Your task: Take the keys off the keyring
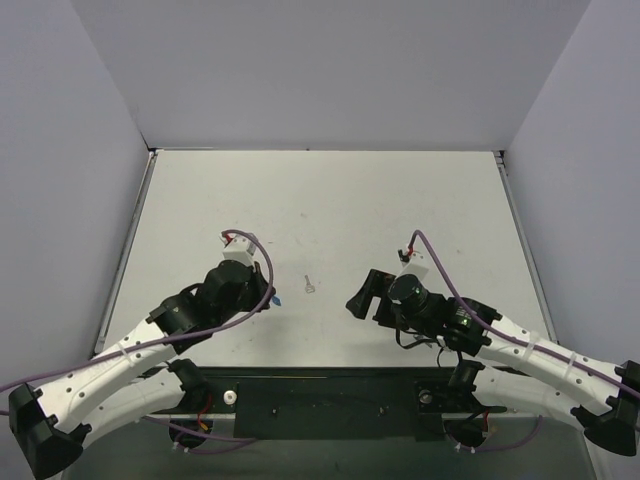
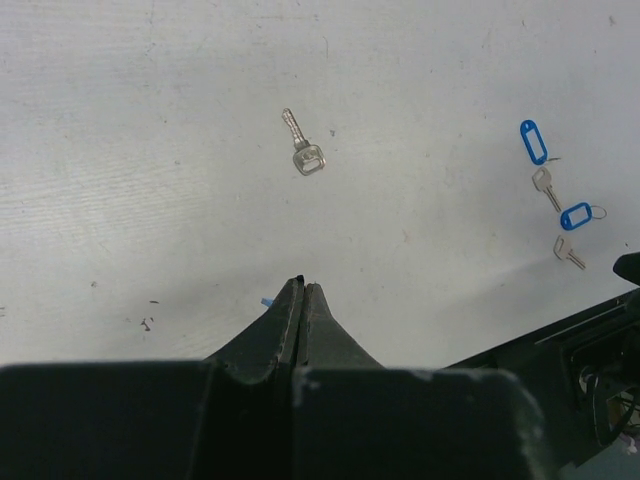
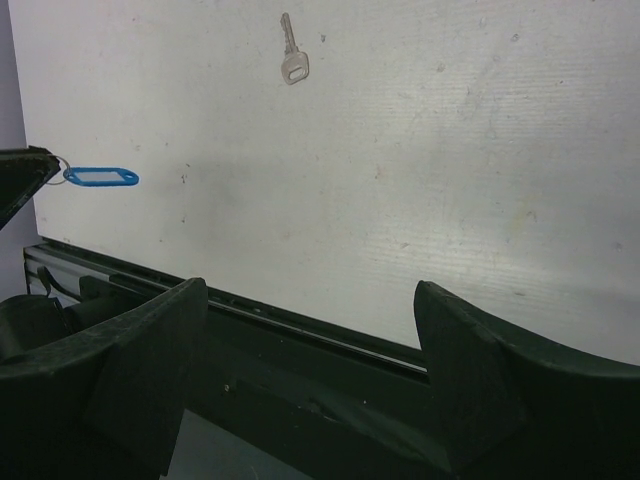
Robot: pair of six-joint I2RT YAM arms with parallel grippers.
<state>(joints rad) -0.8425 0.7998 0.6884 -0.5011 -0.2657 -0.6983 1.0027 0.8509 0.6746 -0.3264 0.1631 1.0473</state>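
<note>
My left gripper (image 1: 268, 296) (image 2: 303, 283) is shut, well above the table. In the right wrist view its dark tip (image 3: 22, 178) pinches the thin wire keyring (image 3: 60, 160), and the ring's blue tag (image 3: 101, 177) sticks out beside it. Only a blue sliver of that tag (image 2: 265, 300) shows in the left wrist view. A bare silver key (image 1: 310, 285) (image 2: 305, 152) (image 3: 292, 55) lies loose between the arms. Two more small keys (image 2: 545, 187) (image 2: 568, 252) lie by two blue tags (image 2: 533, 141) (image 2: 575, 215) near the right arm. My right gripper (image 1: 358, 295) (image 3: 310, 330) is open and empty over the front part of the table.
The dark mounting rail (image 1: 330, 400) (image 3: 300, 330) runs along the table's near edge. Grey walls (image 1: 330, 70) close the table at the back and sides. The two tagged keys are hidden under the right arm in the top view.
</note>
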